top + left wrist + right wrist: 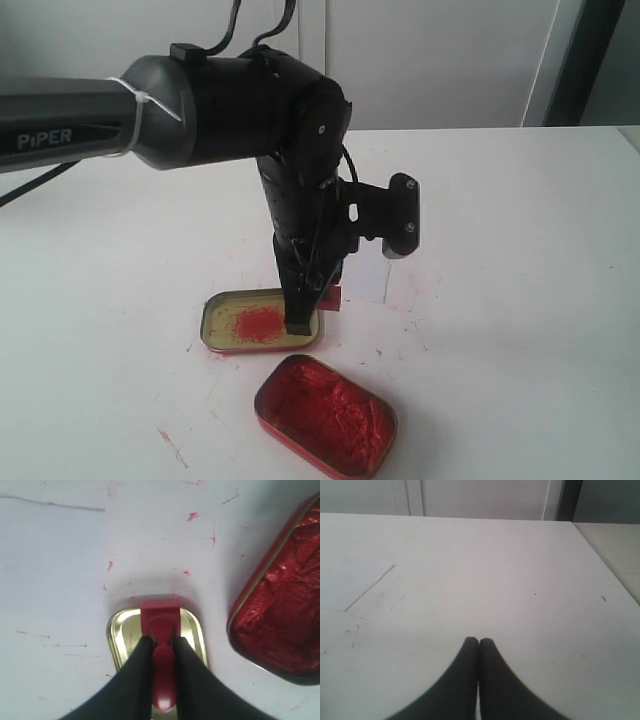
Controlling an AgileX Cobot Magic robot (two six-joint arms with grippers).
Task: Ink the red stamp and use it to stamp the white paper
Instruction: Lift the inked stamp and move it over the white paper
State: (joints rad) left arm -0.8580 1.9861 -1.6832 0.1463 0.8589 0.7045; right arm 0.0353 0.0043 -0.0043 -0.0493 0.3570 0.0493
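My left gripper [160, 642] is shut on the handle of the red stamp [160, 617], whose square base points down over the far rim of the gold tin lid [117, 632]. From the exterior view the gripper [308, 312] stands upright over the lid [222, 320], beside its red smear, and only a corner of the stamp [331, 297] shows. The white paper [368, 282] lies just behind the arm, partly hidden by it. My right gripper [479, 641] is shut and holds nothing above bare table, with the paper [350, 582] off to one side.
The open red tin of ink paste [325, 412] sits near the table's front edge, close beside the lid; it also shows in the left wrist view [285, 615]. Red ink flecks [172, 445] mark the table. The right gripper is outside the exterior view.
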